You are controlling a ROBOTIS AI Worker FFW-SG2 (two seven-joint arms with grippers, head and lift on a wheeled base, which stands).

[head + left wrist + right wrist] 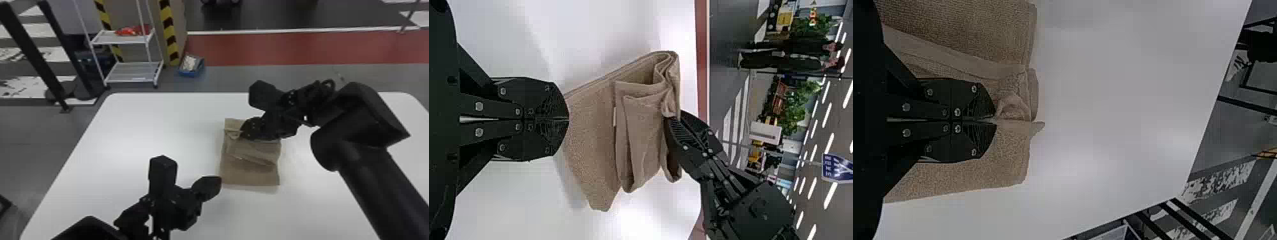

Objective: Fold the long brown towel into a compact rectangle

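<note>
While table (143, 134) lies under both grippers: white top, runs on past R gripper to its far edge.
R arm (373, 178): in from bottom R, bent at elbow, forearm angled back across to put R gripper over towel's far part.
L arm (92, 228): in from bottom L, low, aimed R toward towel's near L corner.
Towel (249, 175): folded in uneven layers, under & nearside of R gripper, just beyond L gripper's tips.
R gripper (995, 120): closed w/ towel cloth nipped in tips.
L gripper (568, 120): fingers together, nothing held; touching towel or not, can't tell.
Slanted flap (252, 158): nearside of R gripper, crosses stack askew. If R gripper drags before layers are squared, rectangle prob ends up crooked.
Gathered ridge (1015, 107): at R gripper's tips, bunched. Letting go w/o smoothing prob leaves a lump or lets the fold spring back; pulling hard on 1 pinch pt could skew whole stack, b/c L gripper isn't pinning the near end.
</note>
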